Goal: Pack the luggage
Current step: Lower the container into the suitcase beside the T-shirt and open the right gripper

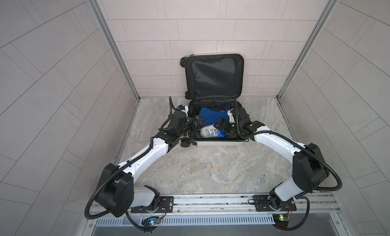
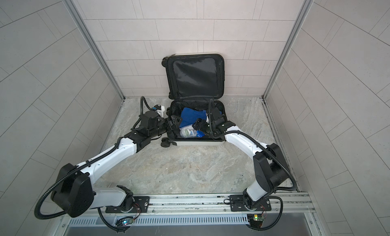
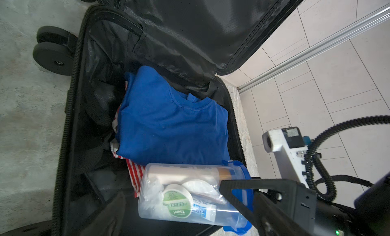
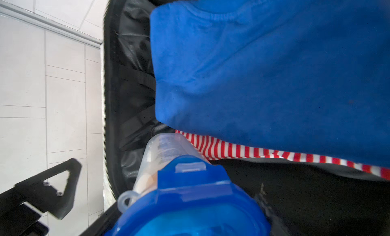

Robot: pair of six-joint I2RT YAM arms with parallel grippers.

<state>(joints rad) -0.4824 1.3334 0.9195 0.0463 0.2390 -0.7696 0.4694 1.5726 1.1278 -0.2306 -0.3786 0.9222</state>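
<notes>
The small white hard-shell luggage [image 1: 213, 76] lies open at the far middle of the grey marble-patterned bench [image 1: 211, 167]. Its lid is propped upright against the pale tiled back wall [image 1: 211, 34], and its base lies flat with the smooth white shell facing the robot. Both halves are lined in creased, shiny black fabric and edged with a black toothed zipper. Black twin wheels [image 3: 52, 53] jut from the left side.

The left end effector [image 1: 199, 122] hovers at the base's left rim with its fingers spread wide, holding nothing. The right end effector [image 1: 220, 126] reaches in from the right rim, also spread wide. The blue snap lid [image 4: 190, 203] of a clear plastic cylindrical container [image 3: 179, 194] sits between its fingers. The one black triangular finger [image 4: 48, 186] seen plainly in the right wrist view stands apart from that lid. Whether the other finger touches it I cannot tell.

The container lies on its side in the near part of the base, holding a round green-labelled towel roll [image 3: 177, 201] and a small tube. Beyond it a folded blue knit T-shirt [image 3: 168, 127] rests on a red-and-white striped cloth [image 4: 232, 149].
</notes>
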